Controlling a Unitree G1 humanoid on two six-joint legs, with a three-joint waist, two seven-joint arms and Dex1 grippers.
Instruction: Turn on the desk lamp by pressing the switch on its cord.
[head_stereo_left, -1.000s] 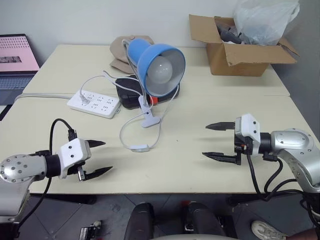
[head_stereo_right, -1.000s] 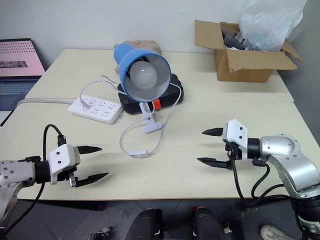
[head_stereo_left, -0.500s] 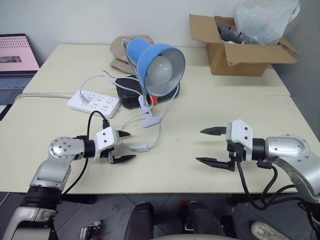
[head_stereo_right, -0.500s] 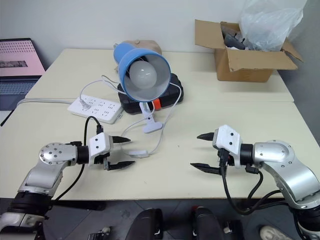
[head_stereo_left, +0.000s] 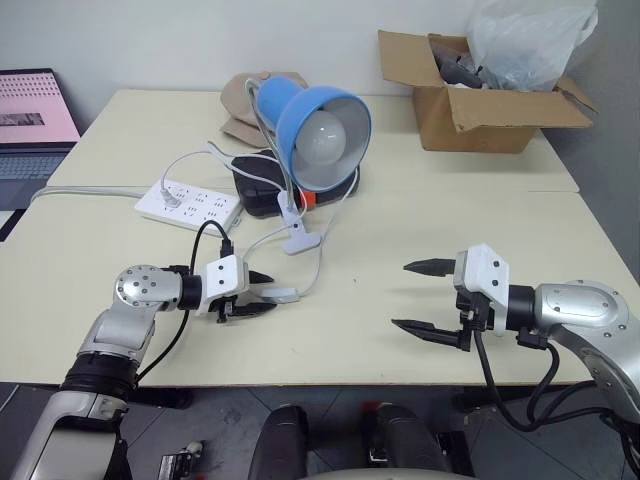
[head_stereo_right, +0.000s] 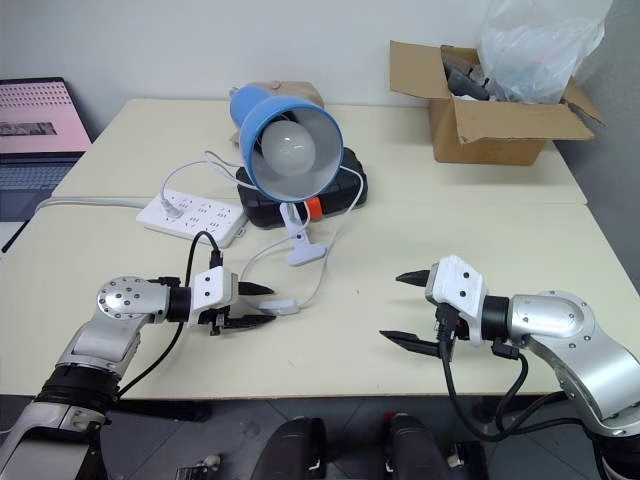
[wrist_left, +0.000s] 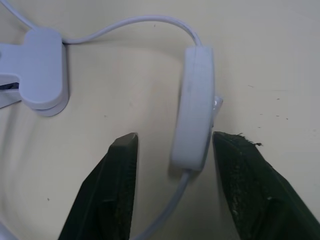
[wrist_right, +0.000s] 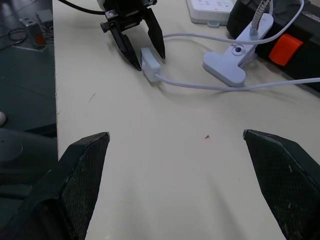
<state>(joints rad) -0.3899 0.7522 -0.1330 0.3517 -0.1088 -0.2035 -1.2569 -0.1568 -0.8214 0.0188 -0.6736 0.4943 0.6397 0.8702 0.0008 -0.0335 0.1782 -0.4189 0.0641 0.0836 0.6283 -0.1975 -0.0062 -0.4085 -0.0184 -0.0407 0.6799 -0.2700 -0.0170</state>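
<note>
Nearest the front edge of the desk (head_stereo_left: 420, 225), the left end effector (head_stereo_left: 262, 300) sits low over the surface with its two black fingers narrowed around the switch (head_stereo_left: 281, 295) on the cord (head_stereo_left: 316, 262). From the left wrist camera, the white switch body (wrist_left: 194, 107) lies between the fingertips (wrist_left: 121, 150), one finger right at its edge and the other a little apart, so contact is hard to confirm; call it closing around the switch, not yet clamped. Across on the right side, the right end effector (head_stereo_left: 420, 297) hovers above bare desk, fingers spread wide, gripping nothing, well apart from the cord.

Moving back: the cord loops from the switch up to the white clip base (head_stereo_left: 299, 236), which lies on the desk. The desk lamp (head_stereo_left: 315, 135) rises from it, blue shade facing the camera, round white bulb unlit. Its grey neck is mostly hidden behind the shade. Beside it is a white power strip (head_stereo_left: 188, 205), and a black case (head_stereo_left: 262, 185) with an orange latch sits partly covered by the lamp.

Farther back, a tan object (head_stereo_left: 238, 105) peeks out behind the shade, too covered to identify. At the far right corner stands a cardboard box (head_stereo_left: 478, 95) with a clear plastic bag (head_stereo_left: 530, 40), cut off at the top. A laptop (head_stereo_left: 30, 125) is cropped at the left edge.
</note>
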